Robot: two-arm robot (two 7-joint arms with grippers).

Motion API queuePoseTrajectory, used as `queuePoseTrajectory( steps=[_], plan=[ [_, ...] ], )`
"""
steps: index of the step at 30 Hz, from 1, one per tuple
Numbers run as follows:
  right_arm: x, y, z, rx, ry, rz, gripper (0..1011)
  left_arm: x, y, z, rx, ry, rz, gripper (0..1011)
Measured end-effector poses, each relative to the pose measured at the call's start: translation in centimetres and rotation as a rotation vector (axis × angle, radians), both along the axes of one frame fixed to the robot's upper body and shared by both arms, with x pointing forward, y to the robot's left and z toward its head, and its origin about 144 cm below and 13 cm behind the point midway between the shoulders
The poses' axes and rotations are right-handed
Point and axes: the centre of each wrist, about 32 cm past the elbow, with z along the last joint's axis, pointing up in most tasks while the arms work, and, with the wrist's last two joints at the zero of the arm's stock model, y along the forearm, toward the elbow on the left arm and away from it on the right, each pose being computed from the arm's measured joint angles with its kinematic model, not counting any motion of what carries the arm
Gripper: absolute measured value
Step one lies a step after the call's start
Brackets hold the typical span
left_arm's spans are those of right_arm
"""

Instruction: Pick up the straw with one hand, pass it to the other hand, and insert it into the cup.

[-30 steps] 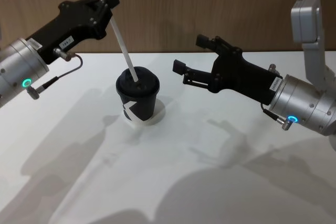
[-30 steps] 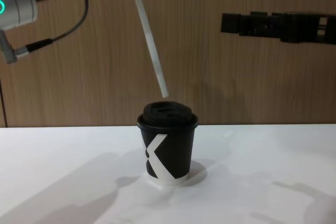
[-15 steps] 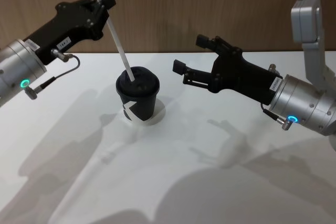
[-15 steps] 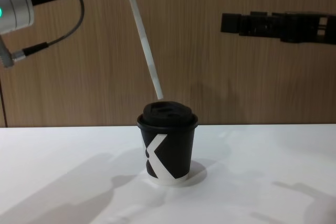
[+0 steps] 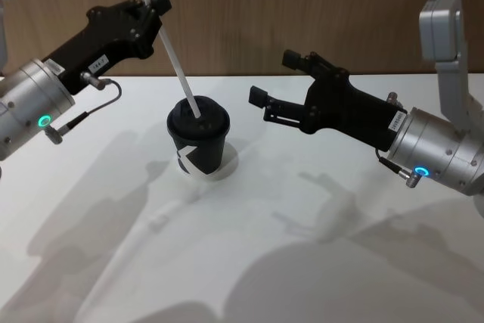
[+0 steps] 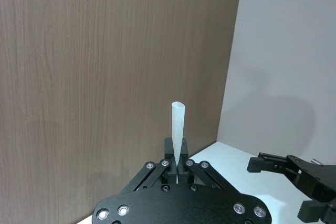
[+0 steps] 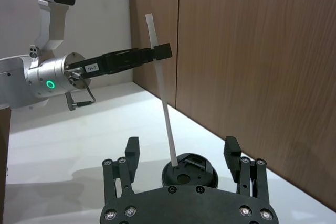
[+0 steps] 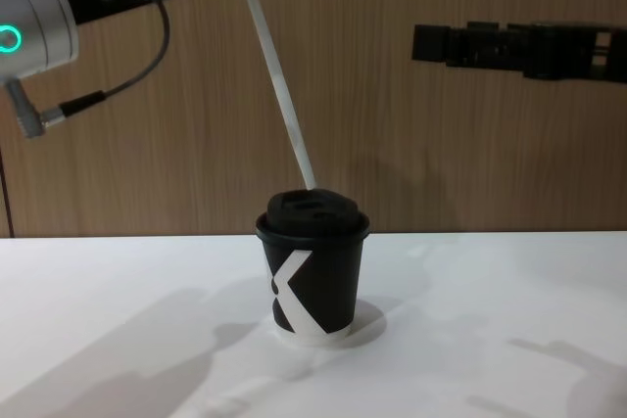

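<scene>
— What's on the tabletop from where you stand?

— The cup, black with a domed lid, below and ahead of the left pincer. That pincer is clamped on the straw near its upper end, a short piece sticking out above the fingers. The straw slants down from there and its lower tip sits right at the lid; I can't tell if it has found the hole.

— And the other arm?

— The right pincer hovers off to the cup's far side, higher than the lid, fingers spread wide, holding nothing.

— How will that straw handle?

— Light, thin and probably bendy, I'd guess. Gripped that high, the long free end could flex or skid across the dome. A hold closer to the tip would steady it, and squeezing hard may flatten it. The cup looks light enough to tip.
</scene>
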Motion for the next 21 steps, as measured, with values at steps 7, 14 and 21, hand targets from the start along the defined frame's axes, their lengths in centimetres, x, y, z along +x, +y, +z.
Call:
queuePoseTrajectory(
  steps=[7, 14, 21],
  plan=[
    [0.00, 0.00, 0.00, 0.000, 0.000, 0.000, 1001, 0.31, -0.11, -0.24, -0.004, 0.006, -0.004, 13],
    [0.00, 0.00, 0.00, 0.000, 0.000, 0.000, 1001, 0.56, -0.22, -0.40, 0.001, 0.009, -0.004, 12],
    [0.00, 0.00, 0.00, 0.000, 0.000, 0.000, 1001, 0.73, -0.33, -0.55, 0.005, 0.015, -0.006, 13]
  ],
)
